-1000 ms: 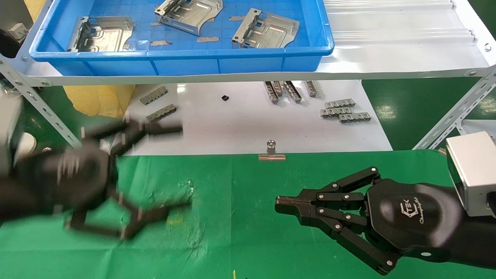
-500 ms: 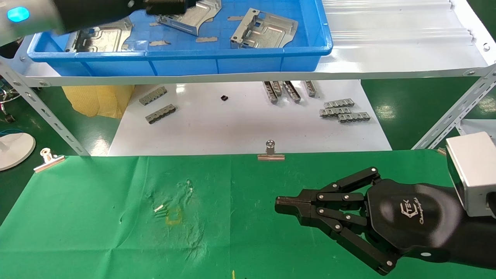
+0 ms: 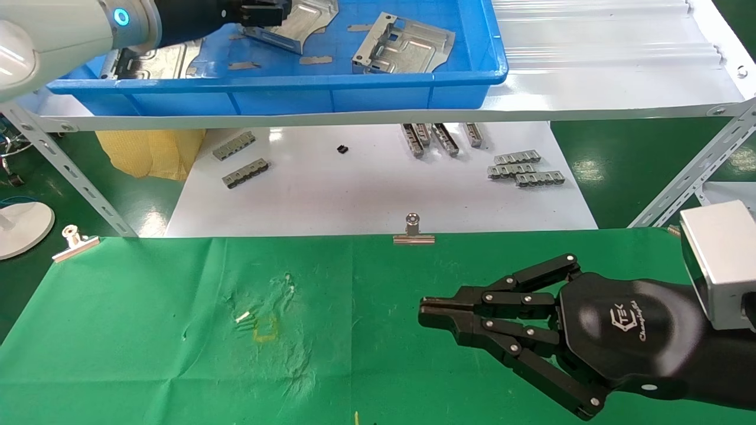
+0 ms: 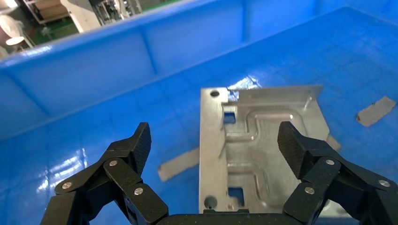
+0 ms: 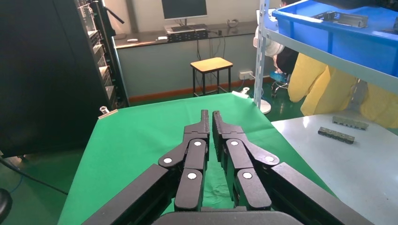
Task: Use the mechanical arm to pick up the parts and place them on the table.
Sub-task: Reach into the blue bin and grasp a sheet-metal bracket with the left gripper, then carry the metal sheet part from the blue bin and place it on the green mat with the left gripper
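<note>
Three silvery parts lie in the blue tray (image 3: 295,82) on the shelf: one on the left (image 3: 165,59), one in the middle (image 3: 310,20), one on the right (image 3: 404,47). My left gripper (image 3: 266,13) reaches into the tray over the middle part. In the left wrist view this gripper (image 4: 216,140) is wide open and empty, with its fingers (image 4: 141,140) on either side above the part (image 4: 263,150). My right gripper (image 3: 426,311) hovers well above the green table (image 3: 147,354), shut but for a thin slit, and empty; it also shows in the right wrist view (image 5: 210,117).
A white board (image 3: 366,195) below the shelf carries grey ribbed strips (image 3: 525,168). Binder clips (image 3: 413,231) hold the cloth's far edge. Slanted shelf struts (image 3: 691,177) stand at both sides. A yellow bag (image 3: 150,150) sits at the back left.
My left arm swung across from over the green cloth into the blue tray and now hangs over the middle part. My right arm stayed put; its fingertips kept the same gap.
</note>
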`<state>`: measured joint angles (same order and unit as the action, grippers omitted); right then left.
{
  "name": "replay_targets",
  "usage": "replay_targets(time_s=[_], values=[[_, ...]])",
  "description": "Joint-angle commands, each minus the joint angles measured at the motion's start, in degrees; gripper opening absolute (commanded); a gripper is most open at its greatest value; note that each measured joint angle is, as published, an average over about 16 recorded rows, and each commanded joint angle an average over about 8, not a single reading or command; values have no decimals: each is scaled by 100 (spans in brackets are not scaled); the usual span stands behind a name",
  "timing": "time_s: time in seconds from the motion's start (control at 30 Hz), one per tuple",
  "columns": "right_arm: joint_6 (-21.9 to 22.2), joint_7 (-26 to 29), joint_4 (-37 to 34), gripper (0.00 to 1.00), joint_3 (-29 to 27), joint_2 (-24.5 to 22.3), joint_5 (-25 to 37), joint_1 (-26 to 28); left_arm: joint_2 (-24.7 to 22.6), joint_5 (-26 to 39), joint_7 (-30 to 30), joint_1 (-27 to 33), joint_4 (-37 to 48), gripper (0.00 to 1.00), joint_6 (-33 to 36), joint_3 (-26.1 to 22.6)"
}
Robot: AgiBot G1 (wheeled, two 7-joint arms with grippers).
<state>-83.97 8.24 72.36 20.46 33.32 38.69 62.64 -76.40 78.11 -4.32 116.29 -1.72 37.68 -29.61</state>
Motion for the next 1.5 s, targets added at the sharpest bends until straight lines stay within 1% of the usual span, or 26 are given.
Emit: replay_targets(time_s=[0.03, 0.43, 0.7, 1.03, 1.23, 1.37, 1.5], values=[[0, 0, 0, 100, 0, 0, 0, 0, -27, 21, -62, 30, 82, 0, -16, -17], [0, 0, 0, 100, 1, 0, -1, 0, -33, -34, -345, -31, 108, 0, -94, 15], [1, -1, 0, 100, 1, -1, -1, 0, -28, -34, -398, -85, 63, 0, -181, 10], [1, -1, 0, 100, 2, -1, -1, 1, -33, -29, -305, -126, -23, 0, -243, -3], [1, -1, 0, 100, 2, -1, -2, 1, -16, -157, -200, -127, -137, 0, -234, 78], [1, -1, 0, 100, 3, -1, -2, 1, 51, -316, -51, -84, -237, 0, -97, 182], [1, -1, 0, 100, 3, -1, -2, 1, 183, -465, 157, -29, -311, 0, 264, 280]])
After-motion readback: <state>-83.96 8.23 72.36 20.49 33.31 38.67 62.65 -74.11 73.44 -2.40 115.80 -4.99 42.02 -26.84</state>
